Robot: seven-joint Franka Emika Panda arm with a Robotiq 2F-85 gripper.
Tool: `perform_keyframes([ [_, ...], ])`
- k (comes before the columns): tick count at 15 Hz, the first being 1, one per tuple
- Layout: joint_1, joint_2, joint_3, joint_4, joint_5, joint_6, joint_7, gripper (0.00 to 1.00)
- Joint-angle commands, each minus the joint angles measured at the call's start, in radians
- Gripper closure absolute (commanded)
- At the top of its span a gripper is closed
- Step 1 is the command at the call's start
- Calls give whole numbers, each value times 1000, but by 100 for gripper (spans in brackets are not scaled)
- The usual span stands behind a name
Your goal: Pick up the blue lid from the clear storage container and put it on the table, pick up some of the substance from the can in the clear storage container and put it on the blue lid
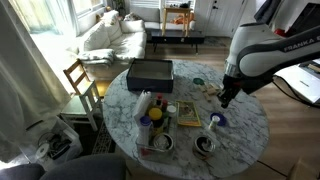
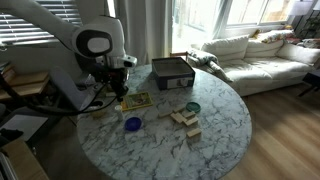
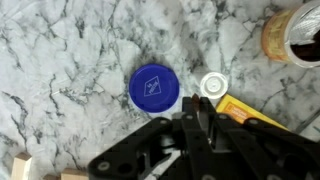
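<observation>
White rounded arm (image 1: 262,48) with black joint bands, pale lettering, and black fingers (image 3: 189,125)

Both exterior views: high, mid-range, looking across the whole table (image 1: 245,125) (image 2: 225,120) toward the sofa (image 1: 110,35) (image 2: 250,50). Wrist view: close, straight down, blue lid (image 3: 154,87) 10 o'clock from gripper (image 3: 195,108).

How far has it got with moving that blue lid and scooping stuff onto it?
Done: the small flat round blue plastic lid lies on the white marble table. In hand: the shut claw hangs just beside it; whether it grips any substance I cannot tell. Left: no substance clearly shows on the lid yet.
</observation>
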Motion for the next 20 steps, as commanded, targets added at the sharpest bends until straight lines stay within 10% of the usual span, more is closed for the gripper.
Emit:
perform_keyframes([
  [1,-29,52,-18,-47,57,161,-1,97],
  [20,-88,242,-13,-85,229,464,-14,97],
])
